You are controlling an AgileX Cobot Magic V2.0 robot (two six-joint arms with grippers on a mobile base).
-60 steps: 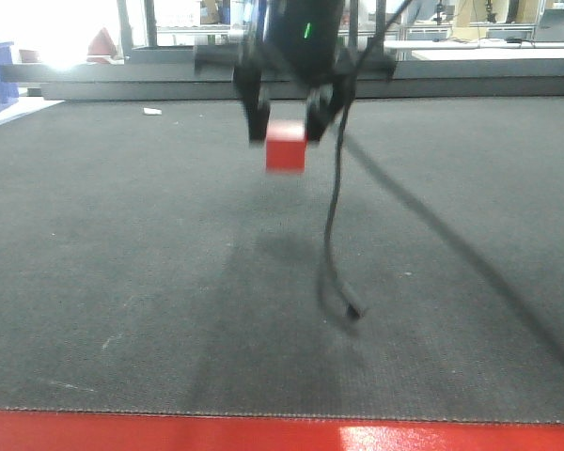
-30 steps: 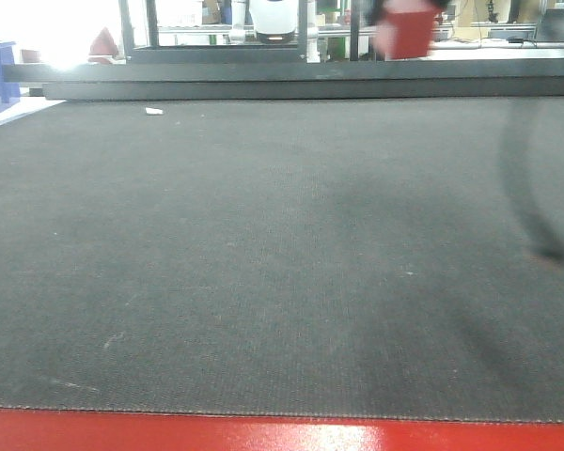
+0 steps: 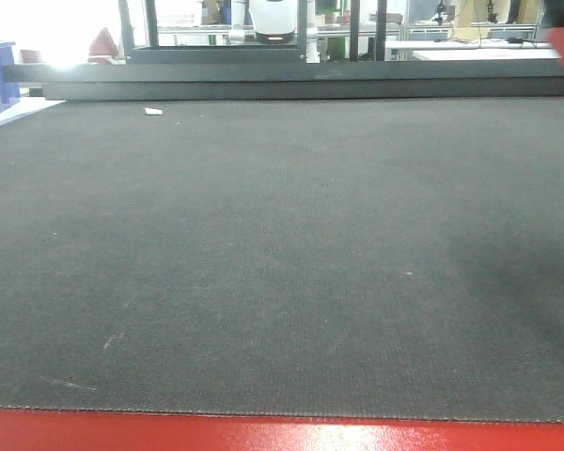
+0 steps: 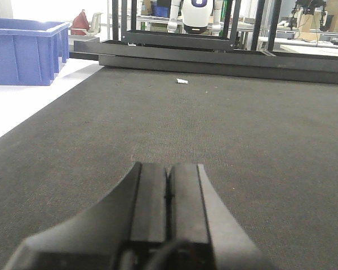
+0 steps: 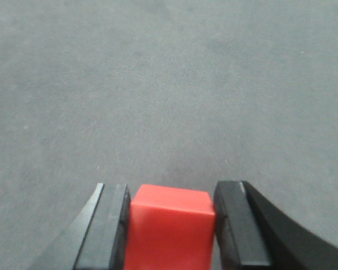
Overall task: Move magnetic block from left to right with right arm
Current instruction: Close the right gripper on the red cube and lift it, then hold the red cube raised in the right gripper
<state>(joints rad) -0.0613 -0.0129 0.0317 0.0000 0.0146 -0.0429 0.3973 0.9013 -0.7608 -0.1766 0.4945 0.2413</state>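
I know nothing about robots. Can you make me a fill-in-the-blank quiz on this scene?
The right gripper holds a ___ block.
The left gripper is shut and holds ___.
The bin beside the mat is ___.
Missing words: red; nothing; blue.

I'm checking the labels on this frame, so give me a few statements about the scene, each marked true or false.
1. The magnetic block is clamped between the right gripper's fingers. True.
2. The left gripper is open wide. False: its fingers are pressed together, holding nothing.
3. The block lies on the mat in the front view. False: it shows only blurred at the frame's upper right edge.
4. A blue bin stands off the mat's left side. True.
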